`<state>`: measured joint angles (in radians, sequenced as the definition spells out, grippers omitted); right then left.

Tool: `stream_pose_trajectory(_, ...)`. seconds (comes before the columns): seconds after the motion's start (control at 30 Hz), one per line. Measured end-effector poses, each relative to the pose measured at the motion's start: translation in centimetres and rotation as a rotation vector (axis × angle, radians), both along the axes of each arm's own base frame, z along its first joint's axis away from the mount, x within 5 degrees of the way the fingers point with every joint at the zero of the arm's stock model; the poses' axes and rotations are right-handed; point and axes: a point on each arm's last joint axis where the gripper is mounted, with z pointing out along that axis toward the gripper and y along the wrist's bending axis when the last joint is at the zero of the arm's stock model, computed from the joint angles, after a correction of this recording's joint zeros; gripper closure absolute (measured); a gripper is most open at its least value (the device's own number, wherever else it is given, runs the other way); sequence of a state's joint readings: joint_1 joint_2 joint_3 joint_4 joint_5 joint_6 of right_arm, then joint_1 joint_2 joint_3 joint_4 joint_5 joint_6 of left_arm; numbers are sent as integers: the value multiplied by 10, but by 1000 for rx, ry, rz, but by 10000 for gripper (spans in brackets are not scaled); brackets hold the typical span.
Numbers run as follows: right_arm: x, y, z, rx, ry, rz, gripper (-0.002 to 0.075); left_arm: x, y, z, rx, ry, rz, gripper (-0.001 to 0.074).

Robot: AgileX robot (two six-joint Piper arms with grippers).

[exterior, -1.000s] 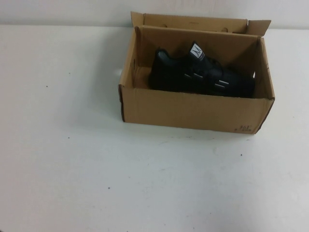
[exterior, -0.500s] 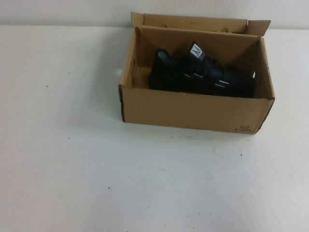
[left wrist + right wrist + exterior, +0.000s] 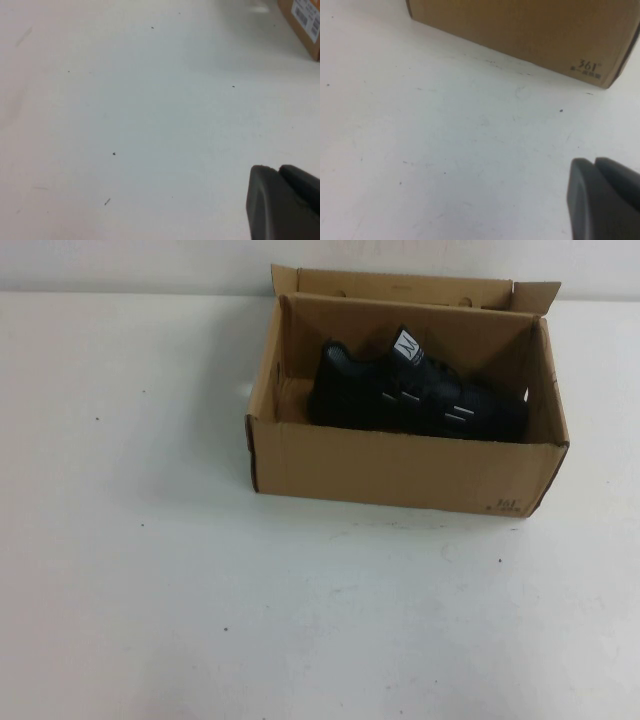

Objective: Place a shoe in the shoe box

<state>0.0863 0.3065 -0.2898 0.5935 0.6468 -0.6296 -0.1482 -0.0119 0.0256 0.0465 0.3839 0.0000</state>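
"361°" is showing in small dark print at a lower corner of the shoe box (image 3: 530, 30) in my right wrist view, with a tiny line under it too small to read. A white sticker with a barcode-like print is sitting on the box corner in my left wrist view (unreadable). The shoe (image 3: 415, 395) is lying inside the shoe box (image 3: 400, 472), on its sole along the box's length, its white tongue label (image 3: 405, 345) carrying a dark logo I can't make out, silver-white dashes on its side. The box is sitting on the white worktop (image 3: 200, 590) toward the far edge, flaps upright.

My left end effector (image 3: 285, 205) is hanging over bare worktop, well apart from the box, holding nothing; it is fully clenched. My right end effector (image 3: 605, 200) is hanging near the box's front wall, not touching it, empty too (same here, fully clenched). Neither is appearing in the high view.
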Motion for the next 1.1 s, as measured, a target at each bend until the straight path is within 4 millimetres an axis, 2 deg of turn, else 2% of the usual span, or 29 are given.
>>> stream_pose_trajectory(0.53,-1,0,0,1,-6,-1,743,0,0,0,0,2,0,736)
stream_pose_trajectory(0.8,-14,-4,5,-12,-133,-35,743,0,0,0,1,2,0,736)
stream_pose_trajectory(0.97,-18,-15,-8,7,-198,-165,743,0,0,0,1,2,0,736)
stream_pose_trajectory(1.1,-17,-27,-29,74,-227,-328,743,0,0,0,1,2,0,736)
